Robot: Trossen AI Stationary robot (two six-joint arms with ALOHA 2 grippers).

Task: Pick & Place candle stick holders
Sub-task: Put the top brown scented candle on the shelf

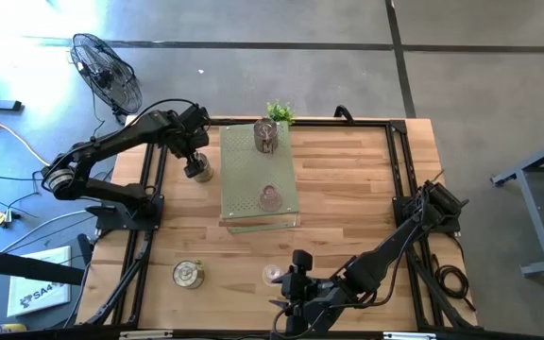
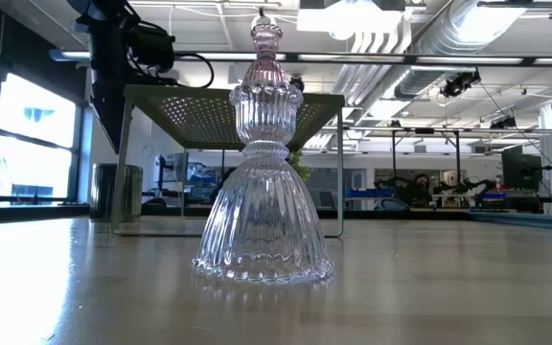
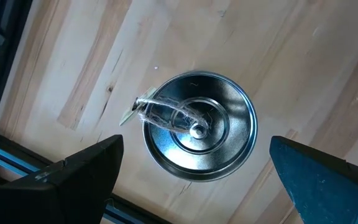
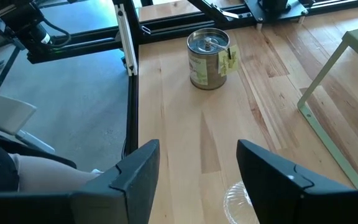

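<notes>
My left gripper hangs open, pointing down over a lidded metal tin that stands on the table left of the board; its fingers are well apart and above it. My right gripper is open near the front edge, beside a clear glass holder that stands base-down on the table. A second metal tin stands at the front left. On the raised pale green board stand a dark holder at its far end and a pinkish glass one toward its near end.
The board stands on thin legs above the table top. A small green plant sits at the far edge behind it. Black frame rails run along both table sides. Bare wood lies right of the board.
</notes>
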